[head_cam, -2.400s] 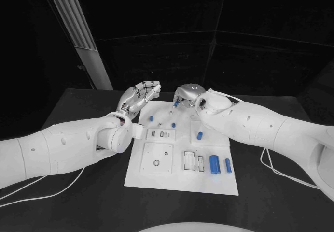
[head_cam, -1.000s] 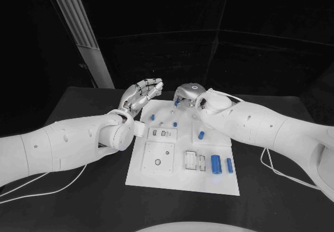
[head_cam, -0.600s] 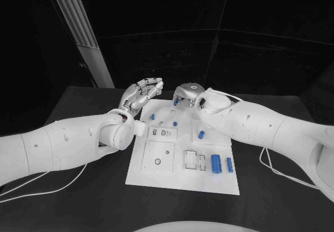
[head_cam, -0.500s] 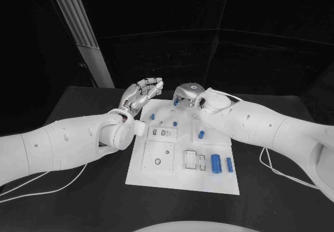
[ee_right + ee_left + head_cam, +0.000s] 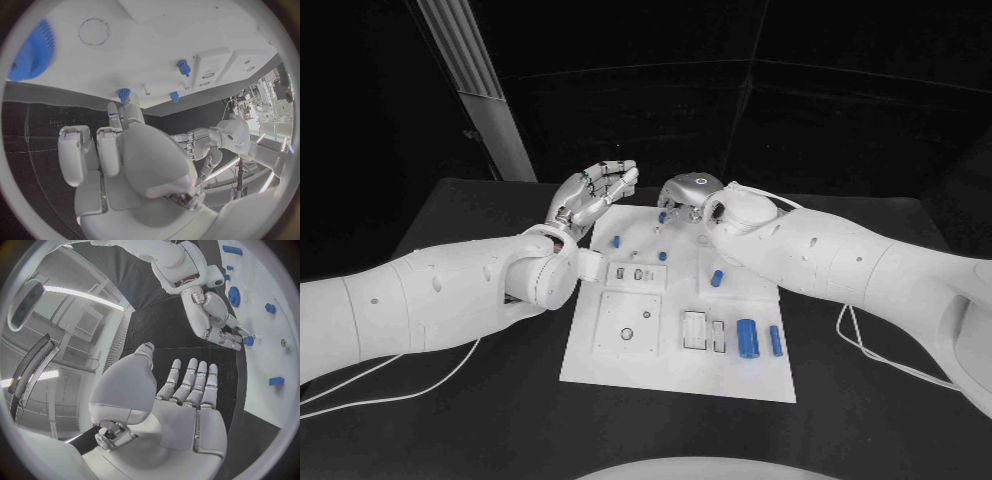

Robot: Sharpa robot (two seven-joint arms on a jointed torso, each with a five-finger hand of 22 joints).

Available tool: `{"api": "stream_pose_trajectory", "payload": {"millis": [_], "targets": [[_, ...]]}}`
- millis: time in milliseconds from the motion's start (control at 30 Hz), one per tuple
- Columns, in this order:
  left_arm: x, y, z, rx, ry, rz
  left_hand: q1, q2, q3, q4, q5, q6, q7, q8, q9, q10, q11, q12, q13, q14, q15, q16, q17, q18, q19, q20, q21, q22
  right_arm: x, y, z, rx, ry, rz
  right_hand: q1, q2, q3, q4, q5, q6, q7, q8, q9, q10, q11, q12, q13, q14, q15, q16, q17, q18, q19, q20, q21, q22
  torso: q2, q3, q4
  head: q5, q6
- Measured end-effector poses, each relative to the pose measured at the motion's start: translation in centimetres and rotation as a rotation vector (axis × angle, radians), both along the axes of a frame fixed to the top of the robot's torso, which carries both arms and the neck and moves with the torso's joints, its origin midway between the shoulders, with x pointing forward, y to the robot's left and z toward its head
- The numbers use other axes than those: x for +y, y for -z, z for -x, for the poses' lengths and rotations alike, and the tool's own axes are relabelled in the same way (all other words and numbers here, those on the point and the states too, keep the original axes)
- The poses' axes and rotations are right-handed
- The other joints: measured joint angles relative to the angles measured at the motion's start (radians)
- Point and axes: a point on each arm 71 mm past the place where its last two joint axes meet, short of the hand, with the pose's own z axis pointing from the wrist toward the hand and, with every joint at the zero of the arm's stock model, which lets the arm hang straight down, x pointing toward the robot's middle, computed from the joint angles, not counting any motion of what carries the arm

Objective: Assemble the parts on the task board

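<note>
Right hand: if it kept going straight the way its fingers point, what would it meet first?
Most likely the small blue part standing at the far edge of the task board. The right hand reaches toward it, a fingertip close to or touching it; depth leaves contact unclear.

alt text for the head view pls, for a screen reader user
Two white robot arms meet at the far end of a white task board on a black table: the right hand reaches down over the board's far edge, while the left hand is held up, palm open, holding nothing. Small blue parts lie scattered on the board.
</note>
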Motion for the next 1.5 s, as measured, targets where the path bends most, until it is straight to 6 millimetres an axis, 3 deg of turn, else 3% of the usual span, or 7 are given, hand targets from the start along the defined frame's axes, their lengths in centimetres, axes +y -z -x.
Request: {"api": "stream_pose_trajectory", "payload": {"millis": [633,1000,1200,1300,1367,1400,1500], "targets": [[0.3,0.0,-0.3,-0.002,-0.010,-0.005,0.002,0.009,0.000,0.000,0.000,0.000,0.000,0.000,0.000,0.000,0.000,0.004,0.000,0.000,0.000,0.000,0.000,0.000,0.000,0.000,0.000,0.000,-2.3,-0.8,1.1,-0.040,-0.011,-0.097,-0.087,-0.012,0.005,0.017,0.000,-0.008,0.021,-0.002,0.009,0.008,0.013,0.032,0.011,0.000,0.014,-0.004,0.001,0.000,0.002,0.023,0.000,0.000,-0.004,-0.0002,-0.0028,0.003,0.004],[0.3,0.2,-1.0,-0.009,-0.023,-0.015,0.002,0.009,0.000,0.000,0.000,0.000,0.000,0.000,0.000,0.000,0.000,0.004,0.000,0.000,0.000,0.000,0.000,0.000,0.000,0.000,0.000,-0.001,-9.4,-3.9,4.0,-0.075,0.017,-0.349,-0.127,-0.043,-0.013,0.057,0.000,0.008,-0.022,-0.001,0.010,0.218,-0.058,0.135,0.049,0.002,-0.039,-0.021,-0.026,0.000,-0.001,-0.017,0.000,0.000,-0.025,-0.0033,-0.0236,0.005,0.003],[0.3,0.3,-1.2,-0.009,-0.024,-0.016,0.002,0.009,0.000,0.000,0.000,0.000,0.000,0.000,0.000,0.000,0.000,0.004,0.000,0.000,0.000,0.000,0.000,0.000,0.000,0.000,0.000,-0.003,-12.5,-4.1,4.4,-0.016,0.093,-0.454,-0.252,-0.077,-0.034,0.069,0.000,-0.036,-0.048,-0.013,0.003,0.265,-0.082,0.234,0.126,0.004,-0.068,-0.037,-0.058,0.000,0.000,-0.051,-0.003,0.000,-0.035,-0.0031,-0.0315,-0.005,0.000],[0.3,0.4,-1.1,-0.007,-0.024,-0.016,0.002,0.009,0.000,0.000,0.000,0.000,0.000,0.000,0.000,0.000,0.000,0.004,0.000,0.000,0.000,0.000,0.000,0.000,0.000,0.000,0.000,-0.003,-13.6,-3.9,4.2,0.018,0.127,-0.484,-0.394,-0.109,-0.014,0.068,0.011,-0.122,-0.049,-0.009,0.003,0.169,-0.098,0.434,0.315,0.004,-0.068,-0.044,-0.081,0.017,-0.003,-0.052,-0.057,0.000,-0.037,-0.0024,-0.0339,-0.014,0.001],[0.3,0.5,-1.1,-0.006,-0.023,-0.016,0.002,0.009,0.000,0.000,0.000,0.000,0.000,0.000,0.000,0.000,0.000,0.004,0.000,0.000,0.000,0.000,0.000,0.000,0.000,0.000,0.000,-0.003,-13.9,-3.8,4.1,0.032,0.139,-0.490,-0.459,-0.132,0.044,0.068,0.005,-0.147,-0.035,-0.009,0.003,0.129,-0.111,0.745,0.688,0.000,-0.060,-0.030,-0.047,0.024,-0.033,-0.048,-0.078,0.000,-0.038,-0.0023,-0.0345,-0.020,0.003],[0.3,0.5,-1.1,-0.006,-0.022,-0.015,0.002,0.009,0.000,0.000,0.000,0.000,0.000,0.000,0.000,0.000,0.000,0.004,0.000,0.000,0.000,0.000,0.000,0.000,0.000,0.000,0.000,-0.003,-14.2,-3.7,4.0,0.043,0.147,-0.490,-0.483,-0.138,0.085,0.068,0.024,-0.156,-0.051,-0.009,0.003,0.136,-0.104,1.013,0.986,0.000,-0.060,-0.017,-0.014,0.031,-0.054,-0.054,-0.091,0.000,-0.039,-0.0023,-0.0345,-0.022,0.005],[0.3,0.5,-1.1,-0.005,-0.021,-0.015,0.002,0.009,0.000,0.000,0.000,0.000,0.000,0.000,0.000,0.000,0.000,0.004,0.000,0.000,0.000,0.000,0.000,0.000,0.000,0.000,0.000,-0.003,-14.6,-3.5,3.7,0.054,0.159,-0.482,-0.517,-0.154,0.128,0.071,0.019,-0.133,-0.061,-0.009,0.006,0.333,-0.089,1.397,1.217,0.000,-0.060,0.013,0.000,0.039,-0.064,-0.050,-0.094,0.000,-0.038,-0.0022,-0.0345,-0.027,0.009]]}}
